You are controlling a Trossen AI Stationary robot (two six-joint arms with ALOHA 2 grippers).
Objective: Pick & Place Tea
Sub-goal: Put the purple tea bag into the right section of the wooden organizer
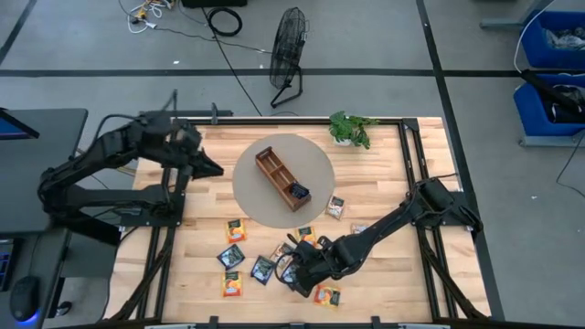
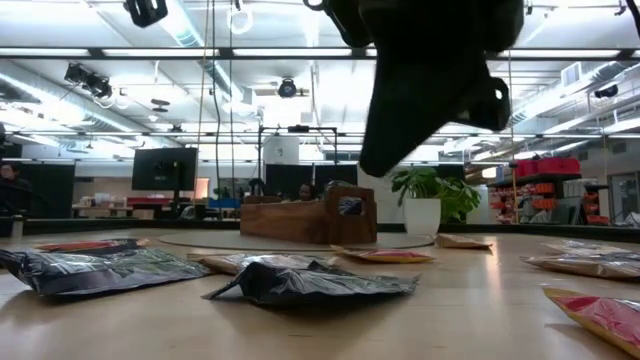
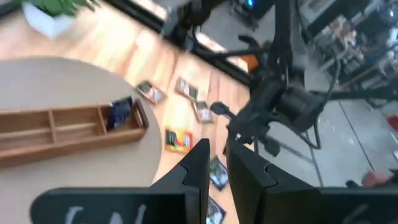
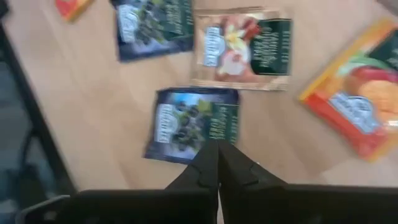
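A brown three-compartment wooden tray (image 1: 274,172) lies on a round grey mat (image 1: 315,160), with a dark blue sachet (image 1: 300,191) in its end compartment nearest the table's near-right. Several tea sachets lie flat on the wood near the front edge: orange (image 1: 237,230), dark blue (image 1: 231,257), beige (image 1: 335,206). My right gripper (image 1: 297,279) hangs shut just above a dark blue sachet (image 4: 193,124), with a beige one (image 4: 242,46) and an orange one (image 4: 360,106) beside it. In the low view it (image 2: 368,165) is clear of the table. My left gripper (image 1: 216,170) is moving by the mat's left edge, narrowly open (image 3: 217,162).
A small green plant (image 1: 350,128) in a white pot stands at the table's far edge, right of the mat. Black frame rails (image 1: 416,164) run along the table's sides. A floor fan (image 1: 289,46) and blue bins (image 1: 553,68) stand beyond the table. Bare wood lies right of the sachets.
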